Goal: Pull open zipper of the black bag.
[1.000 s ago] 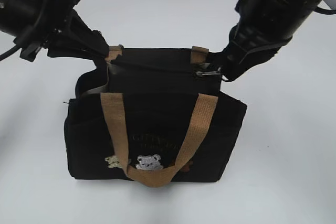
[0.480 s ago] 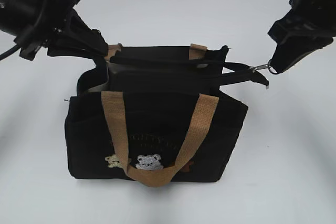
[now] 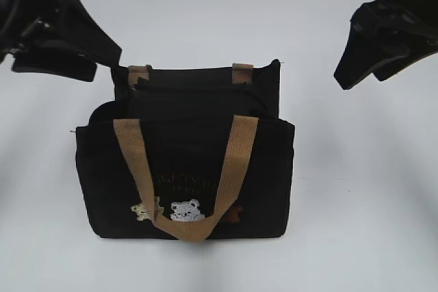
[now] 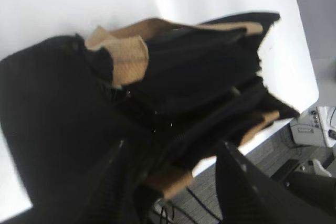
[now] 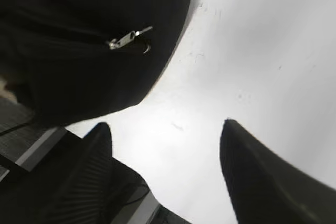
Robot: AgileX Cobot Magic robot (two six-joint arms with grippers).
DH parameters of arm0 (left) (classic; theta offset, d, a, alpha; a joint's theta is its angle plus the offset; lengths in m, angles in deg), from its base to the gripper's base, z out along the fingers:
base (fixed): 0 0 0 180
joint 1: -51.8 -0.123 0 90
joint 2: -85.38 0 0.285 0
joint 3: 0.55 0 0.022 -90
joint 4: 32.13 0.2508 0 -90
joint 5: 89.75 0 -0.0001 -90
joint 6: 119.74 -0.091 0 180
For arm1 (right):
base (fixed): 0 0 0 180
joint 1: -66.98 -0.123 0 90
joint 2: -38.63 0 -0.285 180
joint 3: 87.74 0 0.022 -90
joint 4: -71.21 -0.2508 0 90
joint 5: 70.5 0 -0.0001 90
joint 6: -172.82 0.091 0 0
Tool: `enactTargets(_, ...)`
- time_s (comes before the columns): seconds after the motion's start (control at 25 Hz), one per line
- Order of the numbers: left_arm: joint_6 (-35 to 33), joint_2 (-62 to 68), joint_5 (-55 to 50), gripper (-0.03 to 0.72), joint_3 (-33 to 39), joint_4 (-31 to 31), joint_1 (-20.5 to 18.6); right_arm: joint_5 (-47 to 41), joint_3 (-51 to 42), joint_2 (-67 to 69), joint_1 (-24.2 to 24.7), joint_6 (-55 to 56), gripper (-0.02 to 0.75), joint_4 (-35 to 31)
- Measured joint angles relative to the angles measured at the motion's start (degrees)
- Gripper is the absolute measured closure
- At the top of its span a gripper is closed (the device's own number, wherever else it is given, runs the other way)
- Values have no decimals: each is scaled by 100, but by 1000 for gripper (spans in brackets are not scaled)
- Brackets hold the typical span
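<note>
The black bag (image 3: 185,162) stands upright in the middle of the white table, with tan handles and small bears on its front. Its top looks slack and parted, and no pull tab shows in the exterior view. In the right wrist view the zipper's silver pull tab (image 5: 128,38) lies free on the bag's end (image 5: 79,61). My right gripper (image 3: 356,81) hangs open, above and to the right of the bag, holding nothing (image 5: 165,125). My left gripper (image 3: 106,68) is open just off the bag's upper left corner. From its wrist view the bag's end (image 4: 173,77) shows beyond the spread fingers (image 4: 239,182).
The white table (image 3: 363,203) surrounds the bag on all sides. In the left wrist view the table's edge (image 4: 294,116) runs close behind the bag, with grey floor and a pale device (image 4: 312,127) below it.
Both grippers opened and let go. The right one dropped the pull tab and lifted away to the right. The left one drew back up and left, and the bag slumped back leftward.
</note>
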Motion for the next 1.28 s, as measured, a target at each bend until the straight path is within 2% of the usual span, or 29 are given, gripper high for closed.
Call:
enactTargets(0.08, 218, -347, -319, 274, 0, 402, 0, 0, -222, -328, 0, 81, 225, -13)
enactTargets(0.24, 849, -1332, -688, 260, 200, 1455, 0, 0, -1006, -1165, 0, 129, 211, -23)
enactTargets(0.36, 1345, -2316, -735, 260, 793, 2372, 0, 0, -1806, -1937, 0, 134, 211, -18)
enactTargets(0.56, 1782, -4416, -721, 260, 1937, 3340, 0, 183, -2984, -3446, 0, 140, 211, 35)
enactTargets(0.76, 1905, -6255, -740, 260, 2793, 3602, 0, 637, -3919, -5230, 0, 140, 211, 69)
enactTargets(1.0, 1909, -7989, -760, 260, 3138, 3899, 0, 553, -4665, -6775, 0, 180, 211, 450)
enactTargets(1.28, 1912, -8334, -478, 260, 3384, 4134, 0, 600, -4935, -7573, 0, 457, 211, 835)
